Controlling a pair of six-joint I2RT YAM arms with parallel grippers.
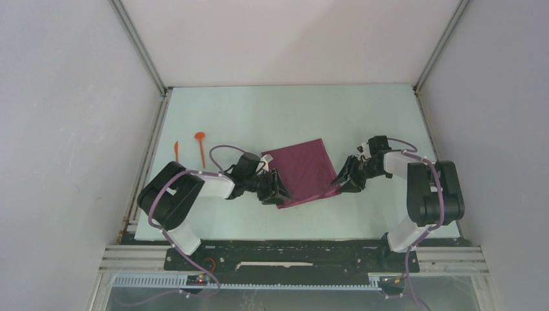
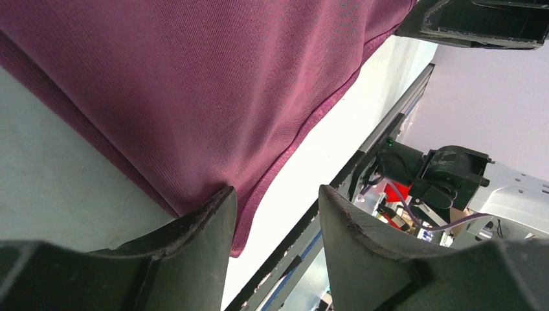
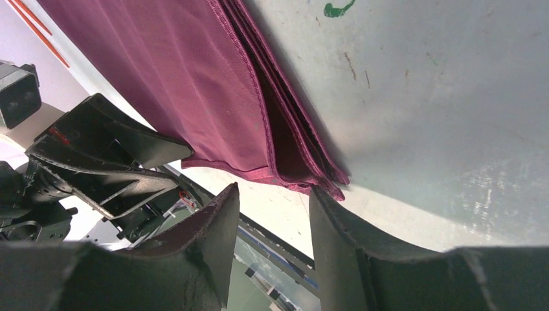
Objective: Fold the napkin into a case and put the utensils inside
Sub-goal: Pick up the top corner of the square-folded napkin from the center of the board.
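Okay, I see left gripper (image 2: 275, 195) and right gripper (image 3: 273, 192) gaping empty at napkin (image 1: 304, 170) corners, green scribble (image 3: 338, 9) unreadable.

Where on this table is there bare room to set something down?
Free: the far strip of table between napkin and back wall, and the near strip by the arm bases. Crowded: the middle, where left gripper and right gripper flank the napkin; utensils lie at left.

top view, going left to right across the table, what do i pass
orange stick → spoon → left hand → napkin → right hand
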